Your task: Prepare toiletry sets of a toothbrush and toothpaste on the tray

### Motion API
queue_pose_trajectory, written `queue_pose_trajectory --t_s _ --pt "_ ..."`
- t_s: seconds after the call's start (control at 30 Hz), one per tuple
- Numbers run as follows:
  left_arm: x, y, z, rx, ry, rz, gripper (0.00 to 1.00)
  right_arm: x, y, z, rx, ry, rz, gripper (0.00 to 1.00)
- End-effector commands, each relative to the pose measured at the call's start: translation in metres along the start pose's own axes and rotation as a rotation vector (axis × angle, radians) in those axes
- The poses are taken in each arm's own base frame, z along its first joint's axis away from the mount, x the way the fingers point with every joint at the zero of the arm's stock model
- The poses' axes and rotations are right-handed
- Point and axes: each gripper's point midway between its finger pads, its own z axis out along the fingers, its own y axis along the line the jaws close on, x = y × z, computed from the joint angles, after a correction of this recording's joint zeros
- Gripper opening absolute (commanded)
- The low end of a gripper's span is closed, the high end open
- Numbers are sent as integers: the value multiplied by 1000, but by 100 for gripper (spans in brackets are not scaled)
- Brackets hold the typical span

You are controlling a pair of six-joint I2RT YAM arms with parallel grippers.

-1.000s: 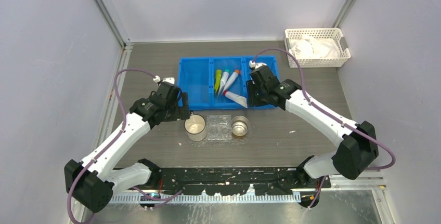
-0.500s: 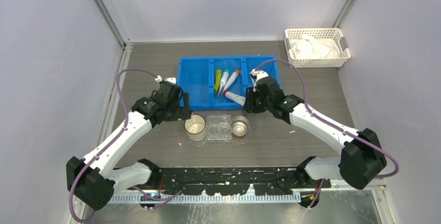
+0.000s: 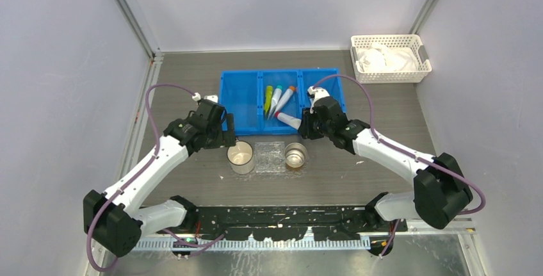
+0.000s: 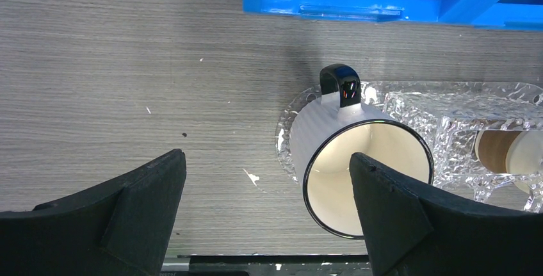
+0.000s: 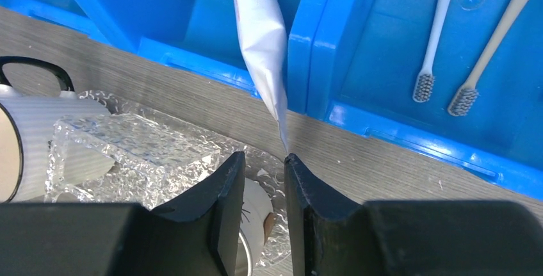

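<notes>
Grey wood-grain table fills most of the left wrist view. Left gripper: fingers spread wide, nothing between them. A white mug with a black handle stands right of centre, at the left end of the clear tray. A cup stands against the tray at the right edge of the frame. The blue bin runs along the top.

Right wrist view. Right gripper: fingers drawn close with a narrow gap left, nothing gripped. A white red-capped tube slopes over the bin's front wall, its flat tail ending just at the mouth of that gap. Two toothbrushes lie in the compartment at upper right. The tray shows at lower left, below the bin.

Top view. The tray sits at centre, just below the bin, between mug and cup. Three more tubes lie in the bin's middle compartment. A white basket stands at upper right.
</notes>
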Motion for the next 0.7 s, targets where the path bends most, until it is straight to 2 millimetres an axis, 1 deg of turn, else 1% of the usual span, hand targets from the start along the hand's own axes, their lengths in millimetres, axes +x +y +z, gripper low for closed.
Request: queue_pose_trajectory --t_s 0.0,0.27,0.43,0.67 --pt "-8 -3 4 12 -28 3 100 -16 -4 3 21 -75 3 35" --pt "-8 -4 6 11 -20 6 100 -16 -14 10 43 -91 17 34" --pt "-8 -4 6 8 -19 6 100 -22 -19 17 51 -102 30 29" --pt "-8 -3 8 1 -12 10 100 -25 -13 27 8 -97 44 27"
